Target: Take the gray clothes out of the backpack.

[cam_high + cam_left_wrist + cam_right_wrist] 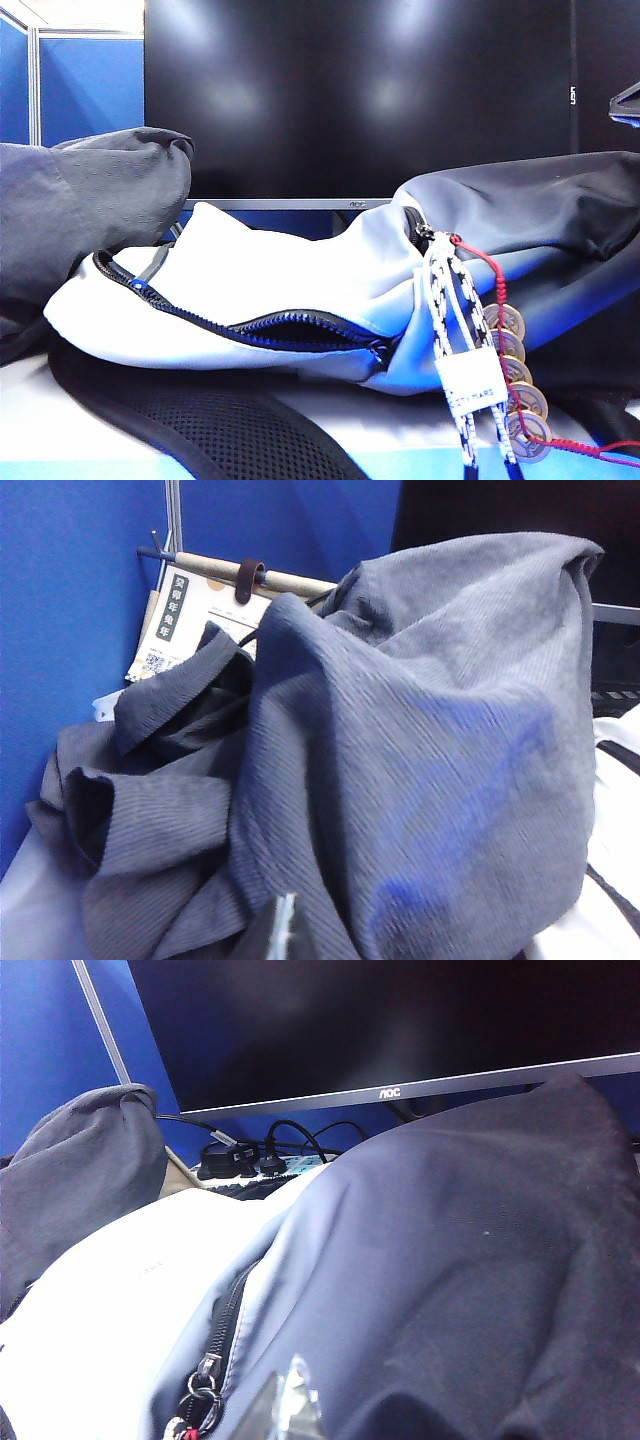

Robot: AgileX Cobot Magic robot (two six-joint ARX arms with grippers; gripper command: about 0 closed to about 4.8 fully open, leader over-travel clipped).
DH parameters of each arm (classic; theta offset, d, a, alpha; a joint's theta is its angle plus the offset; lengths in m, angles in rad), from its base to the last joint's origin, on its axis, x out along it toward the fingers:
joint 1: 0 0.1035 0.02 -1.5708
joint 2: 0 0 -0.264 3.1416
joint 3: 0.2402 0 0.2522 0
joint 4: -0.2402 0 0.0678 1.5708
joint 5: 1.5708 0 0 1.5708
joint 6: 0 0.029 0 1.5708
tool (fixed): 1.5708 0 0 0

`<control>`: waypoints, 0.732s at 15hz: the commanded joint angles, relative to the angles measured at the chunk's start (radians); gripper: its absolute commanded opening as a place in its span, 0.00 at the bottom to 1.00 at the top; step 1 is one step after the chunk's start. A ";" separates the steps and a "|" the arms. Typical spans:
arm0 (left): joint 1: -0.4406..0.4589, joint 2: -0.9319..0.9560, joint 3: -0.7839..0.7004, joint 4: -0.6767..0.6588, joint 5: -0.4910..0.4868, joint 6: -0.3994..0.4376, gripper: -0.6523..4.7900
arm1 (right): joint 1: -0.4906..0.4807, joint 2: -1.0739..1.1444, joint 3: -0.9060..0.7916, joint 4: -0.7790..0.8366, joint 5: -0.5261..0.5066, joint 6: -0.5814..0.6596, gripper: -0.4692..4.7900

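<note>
The gray clothes (85, 210) lie outside the backpack (300, 285), both hands clenched empty nearby, so the task looks done.

A dark monitor (350, 100) stands before blue partition panels (90, 90), with black cables (270, 1155) beneath it.

I read gray clothes (420, 750) as matte ribbed cloth – backpack (290, 280) smooth fabric, brassy metal coins (515, 372).
</note>
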State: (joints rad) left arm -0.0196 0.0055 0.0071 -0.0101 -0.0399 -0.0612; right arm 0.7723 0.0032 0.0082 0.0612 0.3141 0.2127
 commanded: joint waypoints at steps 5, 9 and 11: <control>0.003 -0.002 0.000 0.020 0.067 0.002 0.11 | 0.000 -0.002 -0.007 0.010 -0.002 0.000 0.08; 0.003 -0.002 0.000 0.019 0.066 0.001 0.11 | 0.000 -0.002 -0.007 0.010 -0.002 0.000 0.08; 0.003 -0.002 0.000 0.019 0.066 0.001 0.11 | 0.000 -0.002 -0.007 0.010 -0.002 0.000 0.08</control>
State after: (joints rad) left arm -0.0196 0.0055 0.0071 -0.0101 0.0227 -0.0605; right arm 0.7723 0.0032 0.0082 0.0616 0.3141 0.2127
